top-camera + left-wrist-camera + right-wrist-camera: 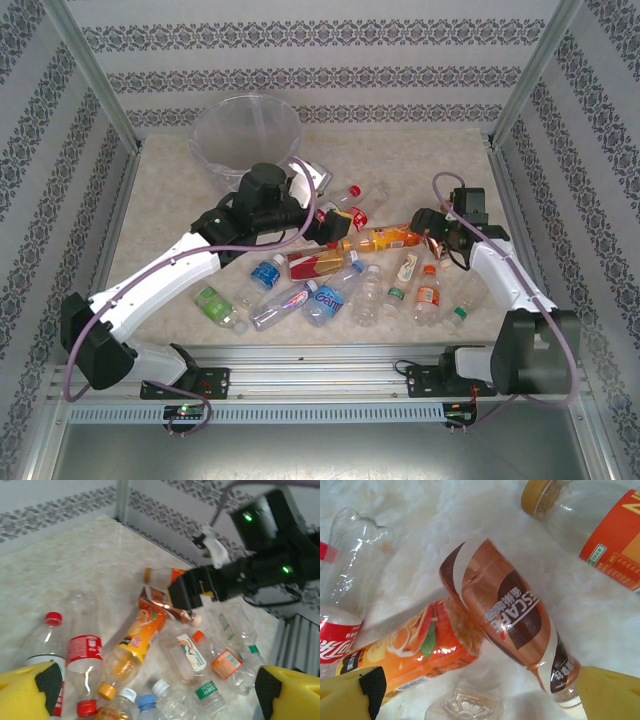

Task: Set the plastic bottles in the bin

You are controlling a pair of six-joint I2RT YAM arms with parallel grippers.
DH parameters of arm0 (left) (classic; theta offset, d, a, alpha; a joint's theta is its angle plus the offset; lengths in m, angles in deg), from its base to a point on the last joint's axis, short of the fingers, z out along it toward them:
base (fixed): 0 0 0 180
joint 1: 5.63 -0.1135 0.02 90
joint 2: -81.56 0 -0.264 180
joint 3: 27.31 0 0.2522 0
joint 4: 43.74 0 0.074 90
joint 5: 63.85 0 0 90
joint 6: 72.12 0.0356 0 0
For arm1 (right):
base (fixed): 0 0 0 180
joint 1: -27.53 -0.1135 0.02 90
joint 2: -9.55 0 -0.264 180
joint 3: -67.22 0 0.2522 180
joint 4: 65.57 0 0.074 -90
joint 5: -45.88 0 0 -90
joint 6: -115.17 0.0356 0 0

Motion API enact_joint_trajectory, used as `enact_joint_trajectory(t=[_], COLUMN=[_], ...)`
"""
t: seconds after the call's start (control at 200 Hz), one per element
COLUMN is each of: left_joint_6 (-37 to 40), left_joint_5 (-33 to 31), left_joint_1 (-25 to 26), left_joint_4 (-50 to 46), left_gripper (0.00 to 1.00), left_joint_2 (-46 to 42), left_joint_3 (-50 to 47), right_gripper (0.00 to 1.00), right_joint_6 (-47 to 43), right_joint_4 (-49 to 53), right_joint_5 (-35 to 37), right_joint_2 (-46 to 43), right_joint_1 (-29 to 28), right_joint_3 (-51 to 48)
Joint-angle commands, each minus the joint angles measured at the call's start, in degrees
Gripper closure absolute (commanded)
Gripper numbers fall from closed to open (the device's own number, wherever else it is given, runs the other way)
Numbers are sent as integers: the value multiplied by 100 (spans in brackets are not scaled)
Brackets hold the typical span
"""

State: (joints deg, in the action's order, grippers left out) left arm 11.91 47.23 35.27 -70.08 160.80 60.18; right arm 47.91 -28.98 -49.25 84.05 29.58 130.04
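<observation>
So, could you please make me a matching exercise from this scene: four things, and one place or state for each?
1 bin
2 brown bottle
3 bright green bottle
4 left gripper

a open, empty
b lying under the right gripper
c upright, at the back
d lying, leftmost of all bottles

Pairs: 1-c, 2-b, 3-d, 4-a

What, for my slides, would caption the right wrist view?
Open fingers of the right gripper hover above a brown coffee bottle touching an orange-labelled bottle.
</observation>
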Motion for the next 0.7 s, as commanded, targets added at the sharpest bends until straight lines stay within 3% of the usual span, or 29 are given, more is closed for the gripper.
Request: enact_joint_trajectory(t=[0.0,0.694], left_joint_6=[413,314], left_joint_5=[525,230], left_joint_1=[207,673], left_joint_4=[-166,13], left_gripper=[0,0], left_joint_2=[132,-155], left_joint_3=[50,-655], right_gripper=[2,6], right_joint_6=[-179,-683], right_joint_4=[209,723], right_joint_5=[-209,-152], right_joint_2=[294,2141], right_joint_1=[99,112], right_joint_3=[345,1580])
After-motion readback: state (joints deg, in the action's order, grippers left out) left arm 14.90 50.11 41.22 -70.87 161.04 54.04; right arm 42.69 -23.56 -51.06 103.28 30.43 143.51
